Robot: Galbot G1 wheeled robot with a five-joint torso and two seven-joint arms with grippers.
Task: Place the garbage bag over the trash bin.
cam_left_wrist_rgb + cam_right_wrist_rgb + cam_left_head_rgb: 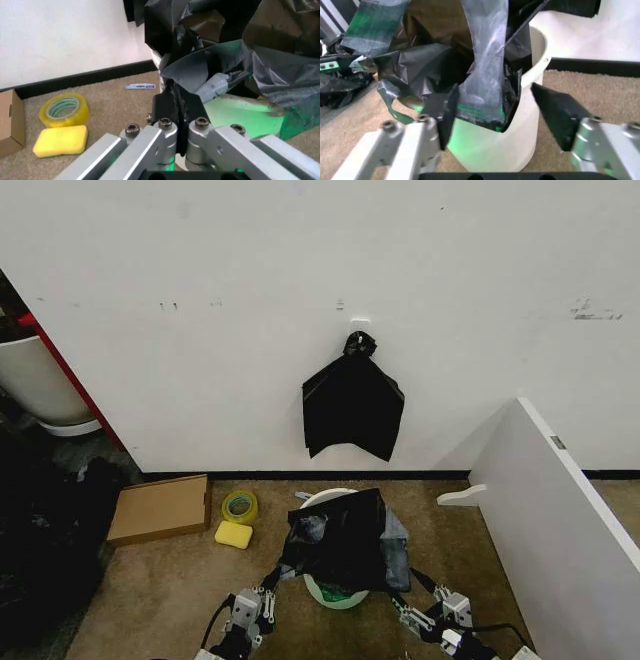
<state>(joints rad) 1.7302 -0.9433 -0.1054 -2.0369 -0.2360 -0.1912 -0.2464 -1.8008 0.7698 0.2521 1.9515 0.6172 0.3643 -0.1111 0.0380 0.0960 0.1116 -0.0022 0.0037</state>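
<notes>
- Two hands of mine work low over a carpeted floor (180,590), in front of a white wall.
- A round cream-white plastic trash bin (322,500) stands between them, close to me.
- A thin, crinkly, glossy black plastic garbage bag (340,540) lies draped over the bin's near side, bunched and partly see-through, leaving the far rim bare.
- My left hand (177,112) has its fingers pressed together, pinching a fold of the bag's edge.
- My right hand (505,112) is about half open and closing, a strip of the bag hanging between its fingers, held by neither.
- I judge the film light, limp and slippery, easy to tear; the hem is the best place to grip.
- A yellow sponge (233,534), a tape roll (239,506) and a flat cardboard box (160,508) lie to my left.
</notes>
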